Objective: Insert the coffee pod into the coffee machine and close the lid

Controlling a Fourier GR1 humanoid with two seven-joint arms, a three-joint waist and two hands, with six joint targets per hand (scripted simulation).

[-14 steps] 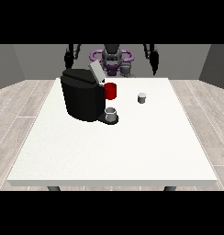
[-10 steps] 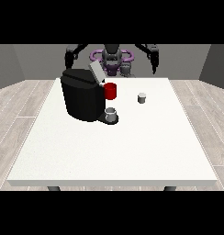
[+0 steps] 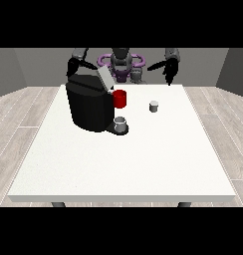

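A black coffee machine (image 3: 89,105) stands on the left half of the white table (image 3: 124,154), its grey lid (image 3: 104,78) raised and tilted. A red part (image 3: 120,98) sticks out at its front, above a small grey cup (image 3: 121,124) on its drip base. The small grey coffee pod (image 3: 154,106) sits alone on the table to the machine's right. The hand at the view's right (image 3: 168,69) hangs above the table's far edge, behind and right of the pod, fingers relaxed. The hand at the view's left (image 3: 73,66) is raised behind the machine.
The robot's torso (image 3: 121,63) stands behind the far edge of the table. Wooden floor surrounds the table. The table's near half is bare white surface.
Both arms have reached forward toward the table. The hand at the view's right now sits lower and closer to the table's far edge. Pod and machine have not moved.
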